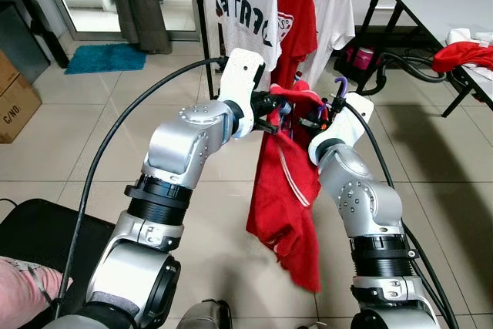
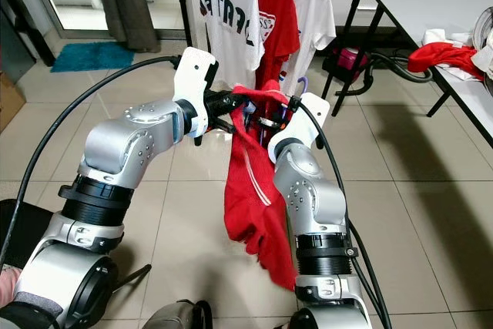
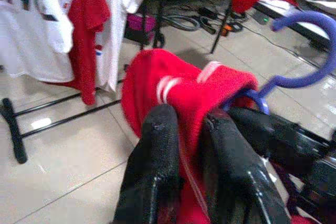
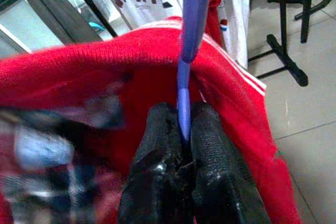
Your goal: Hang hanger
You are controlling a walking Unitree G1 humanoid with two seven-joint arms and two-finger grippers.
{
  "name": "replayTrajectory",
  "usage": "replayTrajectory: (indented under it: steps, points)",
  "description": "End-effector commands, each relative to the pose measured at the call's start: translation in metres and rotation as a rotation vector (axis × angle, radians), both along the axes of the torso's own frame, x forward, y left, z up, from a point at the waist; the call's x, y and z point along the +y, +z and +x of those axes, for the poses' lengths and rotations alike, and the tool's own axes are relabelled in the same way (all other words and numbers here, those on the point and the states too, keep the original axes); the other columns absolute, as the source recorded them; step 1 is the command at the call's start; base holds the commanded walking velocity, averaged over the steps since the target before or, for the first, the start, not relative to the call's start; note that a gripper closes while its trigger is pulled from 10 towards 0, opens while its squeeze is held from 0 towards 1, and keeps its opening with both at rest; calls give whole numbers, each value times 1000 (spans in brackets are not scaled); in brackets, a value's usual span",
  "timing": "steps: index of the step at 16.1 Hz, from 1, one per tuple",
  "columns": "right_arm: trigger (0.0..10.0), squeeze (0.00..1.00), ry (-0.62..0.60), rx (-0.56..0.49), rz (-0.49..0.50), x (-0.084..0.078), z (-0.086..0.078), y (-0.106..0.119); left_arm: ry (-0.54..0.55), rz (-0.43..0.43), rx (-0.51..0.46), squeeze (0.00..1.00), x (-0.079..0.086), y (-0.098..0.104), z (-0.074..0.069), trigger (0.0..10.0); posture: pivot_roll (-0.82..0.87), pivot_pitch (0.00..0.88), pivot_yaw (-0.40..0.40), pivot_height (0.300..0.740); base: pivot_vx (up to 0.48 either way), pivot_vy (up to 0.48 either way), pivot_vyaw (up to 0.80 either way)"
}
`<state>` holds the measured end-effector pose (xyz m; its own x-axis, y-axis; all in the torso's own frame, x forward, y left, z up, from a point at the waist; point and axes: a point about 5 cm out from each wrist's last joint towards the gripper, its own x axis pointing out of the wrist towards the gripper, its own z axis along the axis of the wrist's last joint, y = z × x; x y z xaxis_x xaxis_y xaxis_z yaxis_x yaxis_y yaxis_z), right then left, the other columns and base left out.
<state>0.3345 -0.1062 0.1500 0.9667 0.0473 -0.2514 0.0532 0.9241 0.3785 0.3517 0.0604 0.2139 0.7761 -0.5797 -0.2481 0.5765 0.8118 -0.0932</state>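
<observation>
A red garment [image 1: 285, 198] hangs on a purple hanger, whose hook [image 1: 339, 94] sticks up between my two grippers in front of my chest. My right gripper [image 4: 181, 135] is shut on the hanger's purple neck [image 4: 191, 19] just below the hook. My left gripper [image 1: 271, 113] is open around the garment's shoulder fabric [image 3: 173, 82], close beside the hook [image 3: 310, 51]. Beyond them stands a clothes rack [image 1: 199, 21] carrying a white printed T-shirt [image 1: 246, 13] and a red shirt [image 1: 300, 13] on hangers. The rack's top rail is out of frame.
A table [image 1: 431, 5] at the right holds a crumpled red cloth [image 1: 462, 55]. Black cables [image 1: 408, 67] and a pink object [image 1: 362, 58] lie under it. A cardboard box [image 1: 15, 102] and a blue mat [image 1: 104, 58] are at the left. A black seat [image 1: 31, 236] is near my left side.
</observation>
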Motion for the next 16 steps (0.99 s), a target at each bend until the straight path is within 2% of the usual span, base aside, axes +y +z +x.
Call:
replayTrajectory:
  steps: [1,3,5,8,9,10,11,12,13,14,16]
  points:
    - [10000,0,5,-30,0,0,3,9,44,-9,-28,1000,7,9,4,10000,41,16,11,740,0,0,0]
    - [10000,0,10,-29,-3,-1,3,8,87,-23,-47,1000,14,15,9,10000,40,16,12,740,0,0,0]
    - [10000,0,15,-26,-5,-1,3,7,83,-42,-49,1000,16,19,11,10000,42,14,11,740,0,0,0]
    - [10000,0,30,-34,-14,-1,3,8,32,-39,-59,1000,16,21,8,10000,39,14,13,740,0,0,0]
    - [10000,0,39,-42,-31,-2,3,9,30,-40,-98,1000,19,23,7,10000,37,12,14,740,0,0,0]
    - [10000,0,49,-47,-48,-4,3,10,27,-26,-120,1000,23,24,7,10000,37,12,14,740,0,0,0]
    - [10000,0,69,-60,-97,-11,4,12,45,30,-159,1000,38,20,5,10000,35,11,15,740,0,0,0]
    - [10000,0,81,-67,-119,-14,4,12,54,65,-174,1000,45,18,4,10000,32,10,14,740,0,0,0]
    - [10000,0,159,-112,-212,-20,5,18,52,159,-221,0,66,11,0,10000,27,8,6,740,0,0,0]
    - [10000,0,237,-149,-269,-23,4,23,33,186,-243,0,80,10,-3,10000,26,5,-2,740,0,0,0]
    - [10000,0,375,-197,-302,-26,2,32,-40,214,-306,0,100,17,-7,10000,28,1,-13,740,0,0,0]
